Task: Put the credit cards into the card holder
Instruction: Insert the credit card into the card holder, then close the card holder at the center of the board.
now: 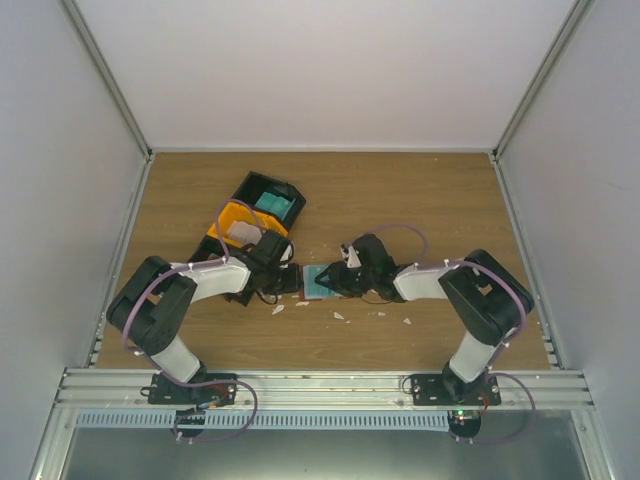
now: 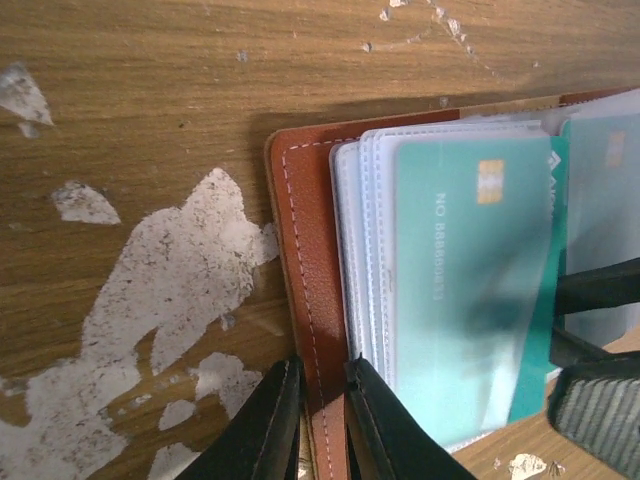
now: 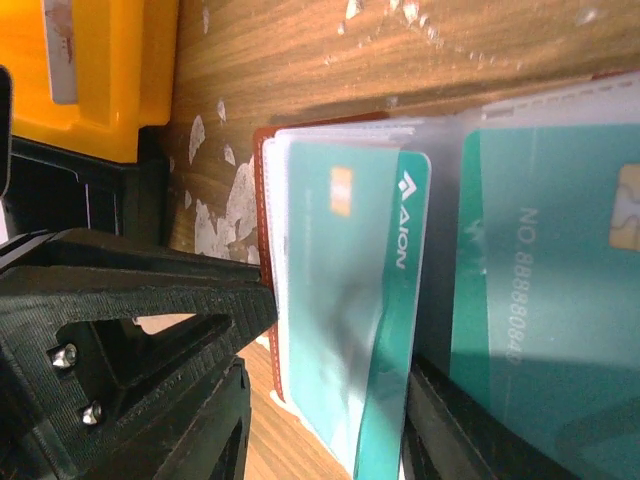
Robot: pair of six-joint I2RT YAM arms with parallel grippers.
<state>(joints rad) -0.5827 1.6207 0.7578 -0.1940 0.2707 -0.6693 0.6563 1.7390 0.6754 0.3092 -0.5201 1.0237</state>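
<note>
Left end effector [image 2: 322,378] was clamped on the leather edge of the open card holder [image 2: 310,250] lying on the table [image 2: 150,100] right at its fingertips, and the right end effector [image 2: 575,338] stood with fingers apart just across from it, beside a teal credit card [image 2: 465,290] partly inside a clear sleeve [image 2: 368,250].

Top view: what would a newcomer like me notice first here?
An open reddish card holder lies at mid-table, a teal card showing inside it. The left tool pinches its leather edge. A black-and-orange tray sits beyond it, to the left.
</note>
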